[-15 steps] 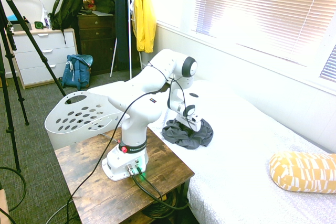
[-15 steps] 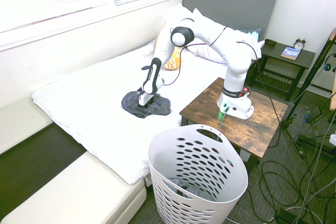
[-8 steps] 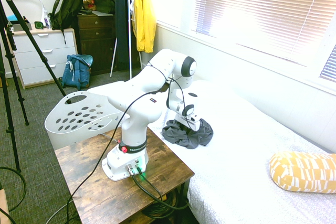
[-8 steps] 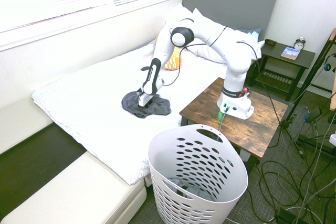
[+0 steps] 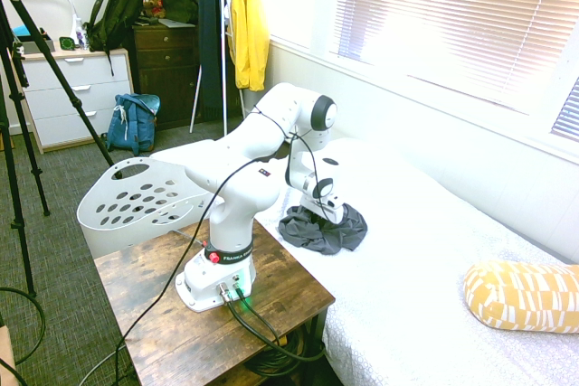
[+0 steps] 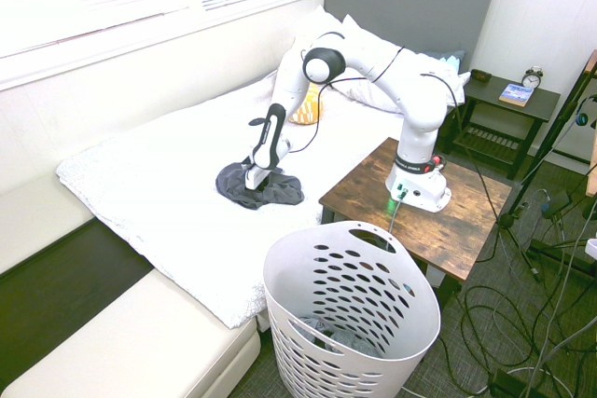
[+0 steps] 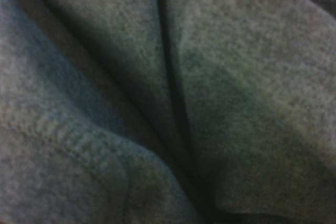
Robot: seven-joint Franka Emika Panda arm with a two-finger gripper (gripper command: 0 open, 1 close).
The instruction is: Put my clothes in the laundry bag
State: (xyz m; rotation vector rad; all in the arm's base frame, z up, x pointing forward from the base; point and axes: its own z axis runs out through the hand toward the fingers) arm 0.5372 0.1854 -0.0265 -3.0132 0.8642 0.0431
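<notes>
Wrist view showed soft, folded grey fabric; the hand (image 6: 250,180) was clenched on the clothes (image 6: 270,191), a light, limp bundle best pinched at a thick fold.

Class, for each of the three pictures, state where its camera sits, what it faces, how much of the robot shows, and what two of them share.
First exterior view: beyond the wooden side table, facing the dresser; whole white arm shows.
Second exterior view: past the white perforated plastic laundry basket, facing the grey headboard; whole arm shows.
Wrist view: close above the dark charcoal fabric garment; no robot parts visible.
Shared: both exterior views show the gripper on the garment, on the white bed.
</notes>
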